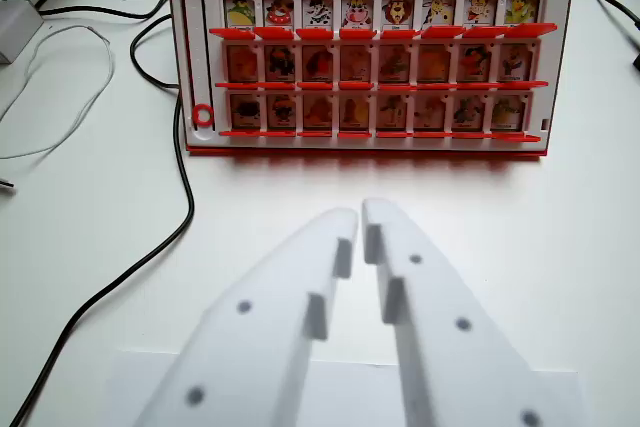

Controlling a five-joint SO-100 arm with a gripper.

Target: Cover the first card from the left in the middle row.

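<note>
End effector [361, 215] nearly closed, empty, hovering over bench [90, 247], well short of game board [365, 52]. Target card [245, 64] in middle row, far left, still upright. Risk: tips clip neighbouring card [281, 63] or snag black cable [160, 237].

White end effector [360, 215] at bottom centre, tips nearly together, narrow gap between, holding nothing. Ahead, apart from it, red-and-white game board [365, 52] upright on white surface [560, 247], three rows of picture cards. First middle-row card [244, 63] at wrist view's left looks dim orange, detail unclear. Black cable [180, 177] curves along board's left side; white cable [60, 77] further left.
</note>
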